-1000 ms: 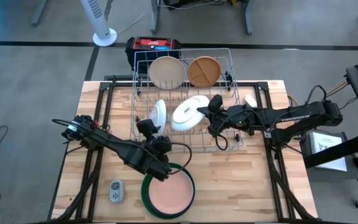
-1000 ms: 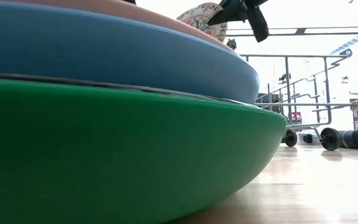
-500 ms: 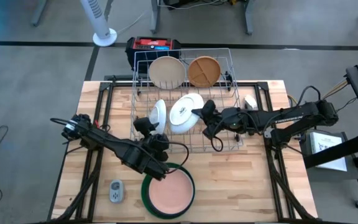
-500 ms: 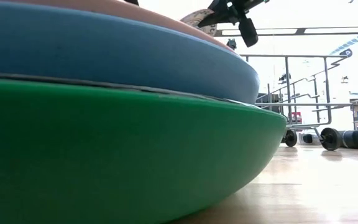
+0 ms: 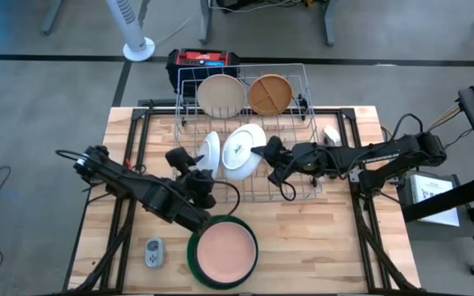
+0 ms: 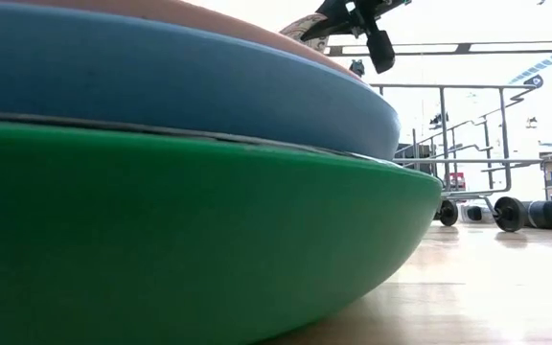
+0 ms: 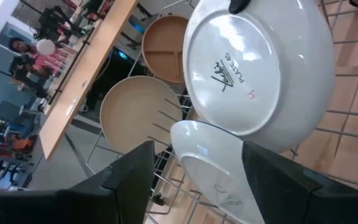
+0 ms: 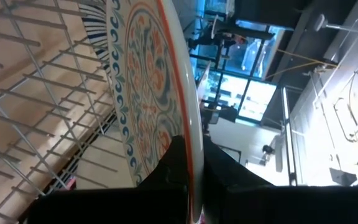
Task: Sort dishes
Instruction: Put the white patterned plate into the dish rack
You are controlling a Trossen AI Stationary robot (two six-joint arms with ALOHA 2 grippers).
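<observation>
We see a pale butcher-block bench [image 5: 319, 247] carrying a silver wire rack [image 5: 303, 86] of thin rods. At the rack's far end 2 round dishes stand on edge: a matte cream plate [image 5: 220, 94] and, beside it, a tan divided plate [image 5: 270, 93].

The right end effector [image 5: 263, 151] is pressed together on the rim of a glossy white plate [image 5: 242, 150], pinching it and holding it tilted over the rack. In the right wrist view that plate's face [image 8: 143, 93] bears an orange and blue scroll pattern; in the left wrist view its smooth underside [image 7: 260, 62] shows a printed maker's mark. Just beside it a smaller white bowl [image 5: 210, 151] stands on edge in the rack.

The left end effector [image 5: 190, 168] hangs at the rack's near-left side with its 2 dark fingers spread and nothing between them.

On the bench's near edge sits a stack of shallow rounds: a large green dish [image 5: 196, 261] below, a blue dish [image 6: 161, 86] within it, a pink plate [image 5: 225, 253] on top. A small grey gadget [image 5: 154, 252] lies to the stack's left.
</observation>
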